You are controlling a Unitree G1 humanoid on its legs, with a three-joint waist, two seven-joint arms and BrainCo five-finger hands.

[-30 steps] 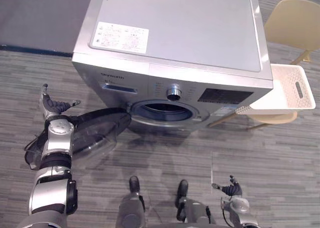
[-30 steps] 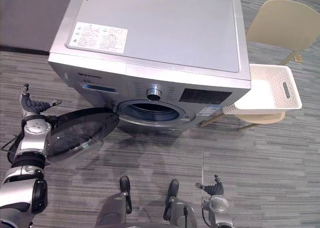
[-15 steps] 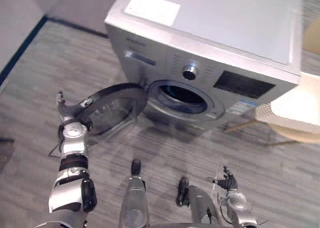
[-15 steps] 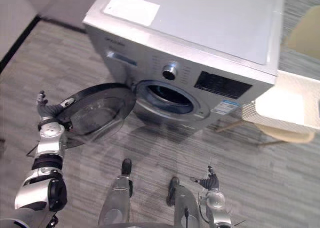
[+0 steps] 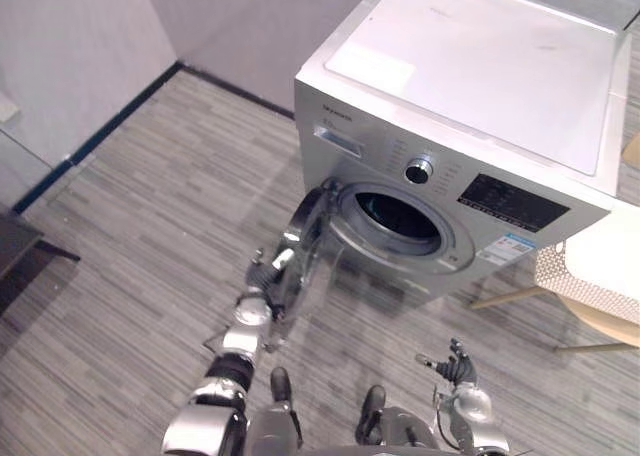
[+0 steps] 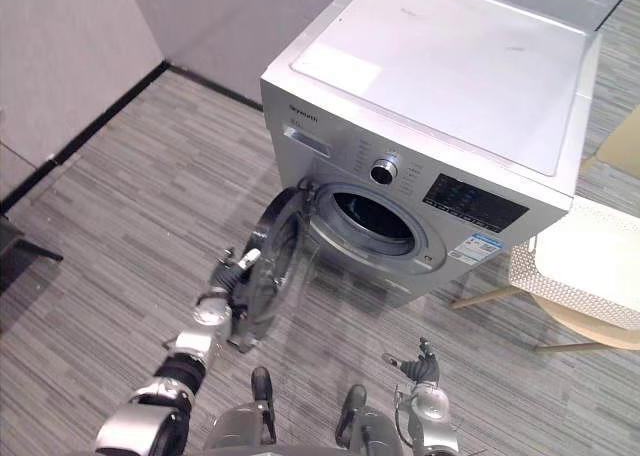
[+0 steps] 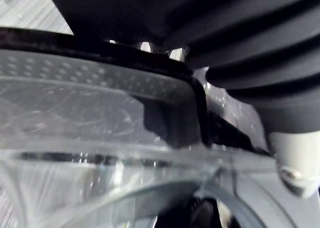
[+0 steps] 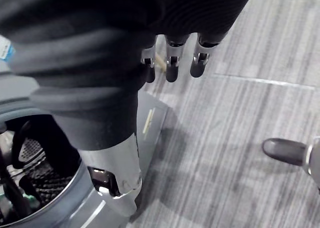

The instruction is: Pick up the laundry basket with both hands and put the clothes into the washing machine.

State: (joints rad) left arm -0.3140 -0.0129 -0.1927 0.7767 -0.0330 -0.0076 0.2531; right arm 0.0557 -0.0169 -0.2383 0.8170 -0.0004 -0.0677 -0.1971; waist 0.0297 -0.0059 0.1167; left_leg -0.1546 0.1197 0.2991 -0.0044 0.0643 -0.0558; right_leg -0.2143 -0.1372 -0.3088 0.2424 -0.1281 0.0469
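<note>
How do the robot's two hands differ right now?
The left hand sits higher, at the rim of the open washing machine door; the right hand hangs low, apart from it. The left hand is against the door; the right hand touches nothing. Both wear dark ribbed covers.

Left arm out front, right one hanging low

The silver-grey left arm reaches up and forward on the near left, with the dark-covered left hand raised at the end of it. The right hand sits low on the near right, its silver dark-tipped fingers loosely straight and the thumb poking out sideways.
</note>
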